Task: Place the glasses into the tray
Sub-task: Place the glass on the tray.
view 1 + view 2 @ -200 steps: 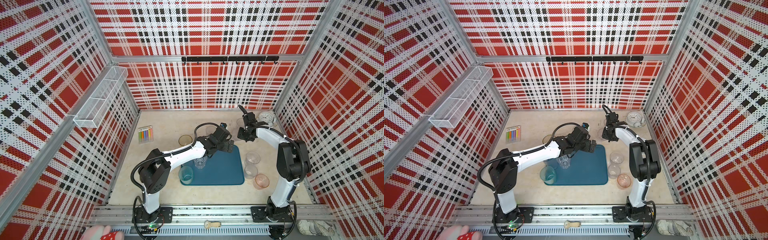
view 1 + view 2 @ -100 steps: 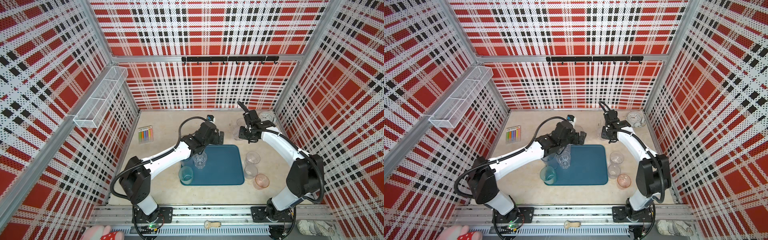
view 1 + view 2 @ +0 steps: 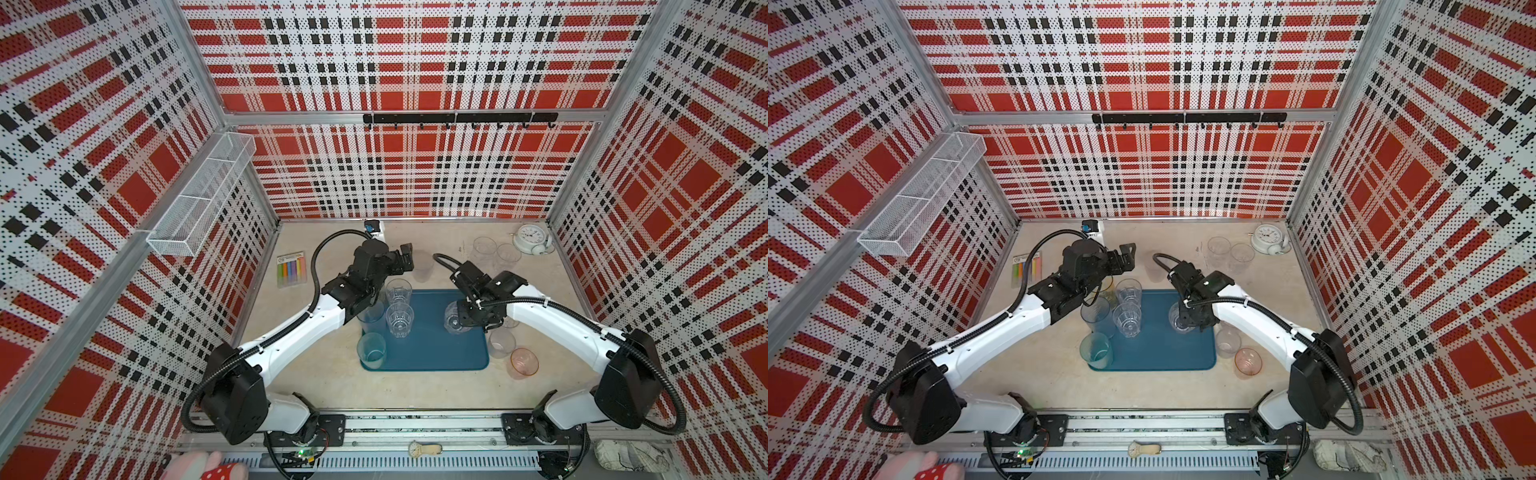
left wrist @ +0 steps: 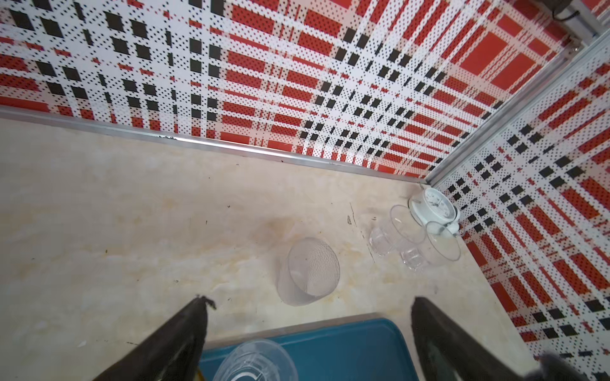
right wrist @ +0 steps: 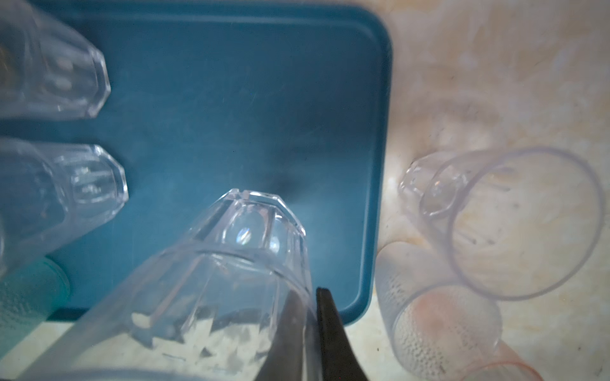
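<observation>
Right gripper (image 5: 313, 297) is pinching the rim of a clear faceted tumbler (image 5: 231, 264) over the smooth teal tray (image 5: 231, 82); left gripper (image 4: 308, 298) is gaping wide.

In the right tool (image 5: 308, 297), the faceted tumbler (image 5: 237, 250) looks clear, glossy, possibly plastic; beneath it the tray (image 5: 214, 99) is smooth matt teal; beside the tool, a pebbled frosted tumbler (image 5: 429, 313).

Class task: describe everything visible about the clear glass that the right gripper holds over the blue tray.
The glass is a clear, handleless tumbler with flat facets narrowing to an angular base and a round rim. It looks like glass or hard plastic, and empty. The right gripper has its jaws shut on the wall at the rim. The glass hangs base down over the tray; whether it touches the tray is unclear.
</observation>
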